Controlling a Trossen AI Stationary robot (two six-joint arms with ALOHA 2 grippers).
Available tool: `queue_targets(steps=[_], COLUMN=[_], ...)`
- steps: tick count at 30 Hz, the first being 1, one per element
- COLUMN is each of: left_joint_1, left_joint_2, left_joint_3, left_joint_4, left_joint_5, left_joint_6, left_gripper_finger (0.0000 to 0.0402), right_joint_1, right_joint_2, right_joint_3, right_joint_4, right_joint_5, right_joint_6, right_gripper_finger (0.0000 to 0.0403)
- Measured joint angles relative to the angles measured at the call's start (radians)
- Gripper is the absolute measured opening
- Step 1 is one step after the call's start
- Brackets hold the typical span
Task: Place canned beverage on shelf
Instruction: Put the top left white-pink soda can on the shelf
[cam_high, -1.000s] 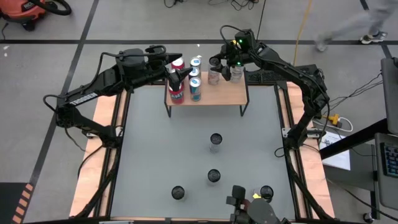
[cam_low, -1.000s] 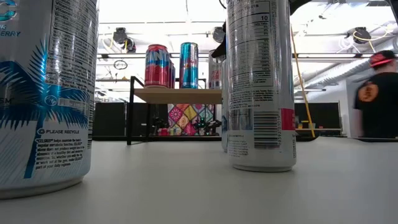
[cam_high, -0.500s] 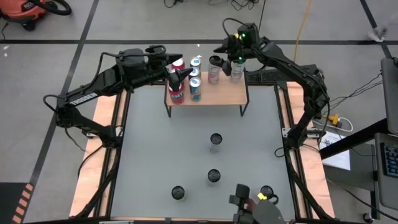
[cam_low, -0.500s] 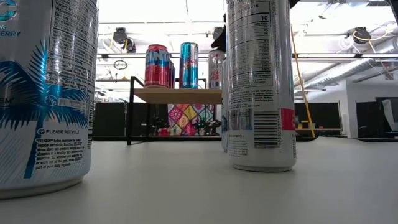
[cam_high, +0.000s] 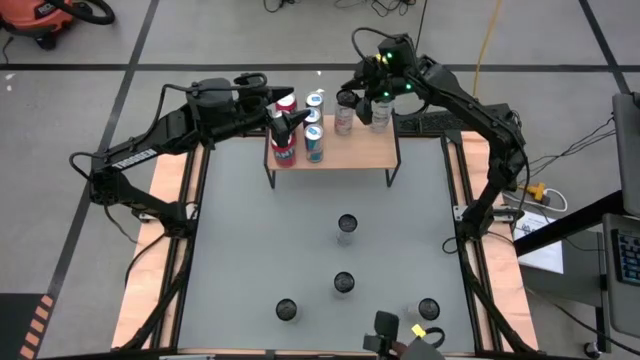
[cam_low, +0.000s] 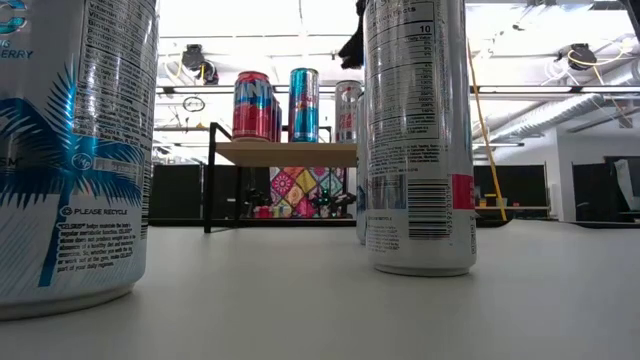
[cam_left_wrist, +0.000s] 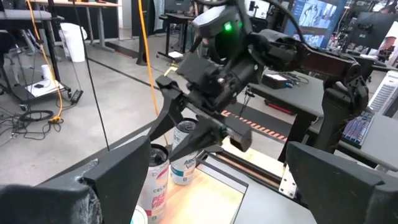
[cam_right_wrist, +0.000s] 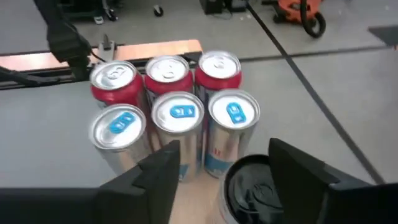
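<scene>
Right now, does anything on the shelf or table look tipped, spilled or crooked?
Nothing stands out. The cans on the shelf stand upright in neat rows, the loose cans on the table are upright too, and no spill shows.

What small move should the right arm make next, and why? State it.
Probably lift the right tool clear of the shelf: the dark-topped can stands there beside six others, the tool half open over it, and four cans wait on the table.

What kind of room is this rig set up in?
Probably an open robotics lab or workshop: bare ceiling ducts and strip lights overhead, desks with monitors beyond the table, and an orange shop vacuum and loose cables on the taped concrete floor.
</scene>
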Motion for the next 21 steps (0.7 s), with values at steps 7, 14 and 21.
queue_targets(steps=[7,14,21], left_joint_1=[-0.002,-0.017,-0.022], left_joint_2=[0.000,0.000,0.000], left_joint_3=[0.000,0.000,0.000], left_joint_4=[-0.001,-0.003,-0.005], left_joint_5=[0.000,-0.001,-0.001], left_joint_6=[-0.004,-0.007,-0.008], left_gripper_finger=[0.0374,0.0374,0.0374], right_joint_1=[0.000,0.000,-0.002], right_joint_2=[0.035,0.037,0.037], right_joint_3=[-0.001,-0.001,-0.002], right_joint_4=[-0.013,-0.018,-0.054], right_joint_5=[0.077,0.082,0.116], right_joint_6=[0.017,-0.004,-0.033], right_gripper_finger=[0.0125,0.0060,0.0023])
